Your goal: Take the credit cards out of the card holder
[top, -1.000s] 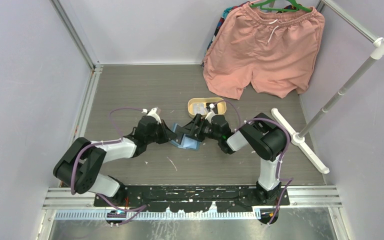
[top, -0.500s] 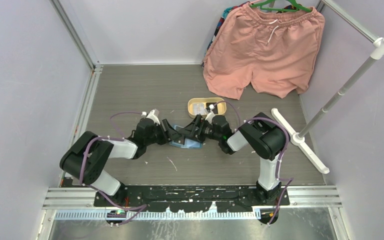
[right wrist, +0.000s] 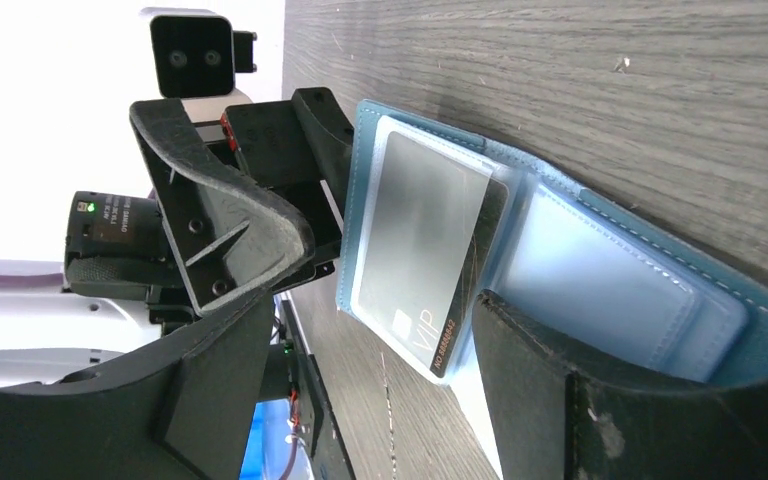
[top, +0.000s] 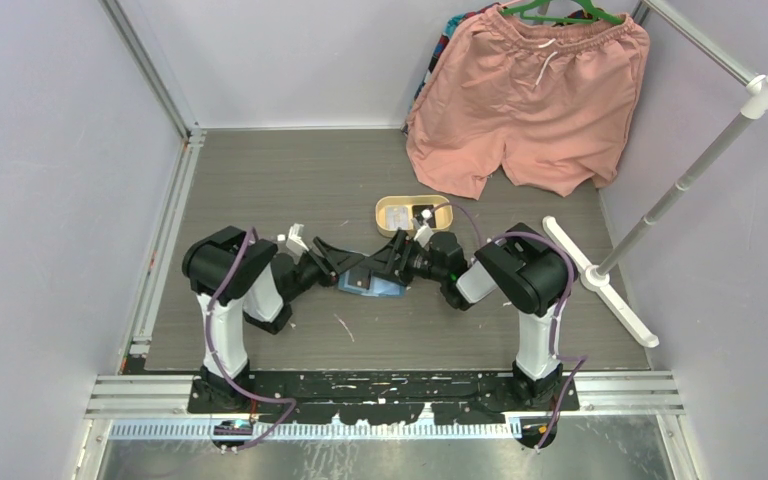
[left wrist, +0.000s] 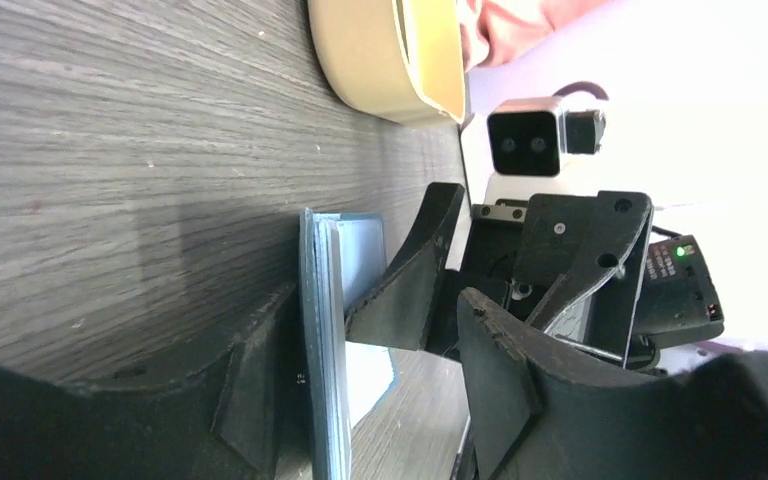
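Note:
The teal-blue card holder (top: pixel 370 283) lies opened on the table between my two grippers. In the right wrist view a dark credit card (right wrist: pixel 422 247) printed VIP sits in the card holder's (right wrist: pixel 660 300) near clear pocket; a pale pocket lies beside it. My right gripper (right wrist: pixel 370 310) is open, one finger resting on the holder's inner side and the other hanging free. My left gripper (left wrist: pixel 375 300) is open too; the holder's flap (left wrist: pixel 320 340) shows edge-on against one of its fingers (left wrist: pixel 250 390). From above, the left gripper (top: pixel 326 263) faces the right gripper (top: pixel 388 262).
An oval tan tray (top: pixel 388 205) with small items stands just behind the grippers. Pink shorts (top: pixel 530 100) hang at the back right. A white rack's foot (top: pixel 600 282) lies on the table at the right, its pole (top: pixel 700 160) slanting up.
My left gripper has opened and let go of the holder's flap, which has dropped flatter. The left arm has folded up and drawn in over its base. The right arm has barely moved.

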